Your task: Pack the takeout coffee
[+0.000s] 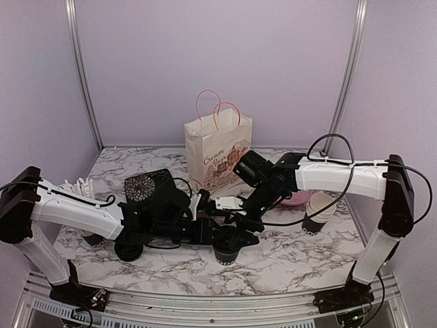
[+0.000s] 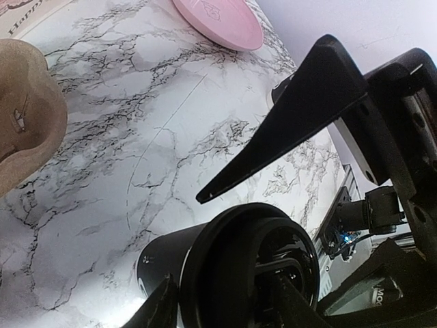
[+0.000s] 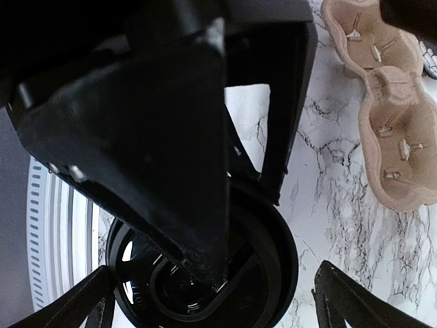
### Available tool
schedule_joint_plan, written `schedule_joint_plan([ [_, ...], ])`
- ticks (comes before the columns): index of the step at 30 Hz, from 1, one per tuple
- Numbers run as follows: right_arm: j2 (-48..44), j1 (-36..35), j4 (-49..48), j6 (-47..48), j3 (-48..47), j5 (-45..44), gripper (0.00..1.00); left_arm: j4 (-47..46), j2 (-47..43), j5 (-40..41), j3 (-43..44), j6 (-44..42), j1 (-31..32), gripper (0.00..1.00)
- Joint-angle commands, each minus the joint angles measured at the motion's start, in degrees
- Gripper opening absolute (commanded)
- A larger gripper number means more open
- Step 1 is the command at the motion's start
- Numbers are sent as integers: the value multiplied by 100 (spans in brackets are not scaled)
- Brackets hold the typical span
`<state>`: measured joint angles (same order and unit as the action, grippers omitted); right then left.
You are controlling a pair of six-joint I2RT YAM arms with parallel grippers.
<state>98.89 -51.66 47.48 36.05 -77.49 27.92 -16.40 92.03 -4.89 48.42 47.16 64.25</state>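
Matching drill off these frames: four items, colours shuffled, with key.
Things:
1. bag
2. plate
3. carrier
4. lid

Colours:
A. black
B. tan
C. white, with pink handles
D. pink

Pairs: 1-C, 2-D, 3-B, 4-A

The table [image 2: 102, 137] was white marble veined in grey and black. The takeout coffee cup [image 2: 164, 263] was black, its lid [image 2: 252, 273] glossy black. The plate [image 2: 218, 24] was pink, the cup carrier [image 3: 389, 123] tan. The paper bag [image 1: 215, 154] was cream with a pinkish printed picture and pink handles [image 1: 218, 109]. My arms [image 1: 341, 176] were white with black joints.
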Motion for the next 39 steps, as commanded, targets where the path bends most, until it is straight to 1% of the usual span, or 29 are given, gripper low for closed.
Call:
schedule_joint_plan([
  [1, -45, -70, -148, 62, 250, -188, 99, 322, 222, 14, -211, 2, -9, 47],
  [5, -53, -114, -568, 162, 797, -642, 99, 320, 229, 21, -265, 19, -14, 47],
  [8, -71, -113, -873, 182, 1184, -887, 97, 313, 205, 40, -326, 60, -9, 46],
  [15, -395, -114, -1337, 231, 1612, -1445, 95, 304, 179, 56, -329, 50, -9, 46],
  [18, -439, -99, -1201, 210, 1533, -1201, 94, 304, 160, 51, -287, 8, -9, 46],
  [23, -892, -48, -823, 264, 986, -161, 97, 300, -4, 101, -166, -98, -9, 47],
  [24, -905, -39, -726, 287, 876, -38, 98, 292, -15, 112, -118, -83, -1, 48],
  [26, -869, -37, -535, 370, 692, 255, 98, 287, -74, 121, -14, -119, 15, 56],
  [30, -810, -39, -396, 411, 575, 421, 98, 287, -328, 346, 119, -195, 52, 67],
  [34, -808, -40, -249, 470, 481, 405, 99, 319, -718, 454, 55, -291, 53, 71],
  [35, -815, -38, -222, 472, 459, 370, 99, 378, -839, 592, 27, -323, 53, 72],
  [39, -800, -59, -176, 499, 386, 84, 97, 1077, -1292, 1067, 69, -512, 48, 73],
])
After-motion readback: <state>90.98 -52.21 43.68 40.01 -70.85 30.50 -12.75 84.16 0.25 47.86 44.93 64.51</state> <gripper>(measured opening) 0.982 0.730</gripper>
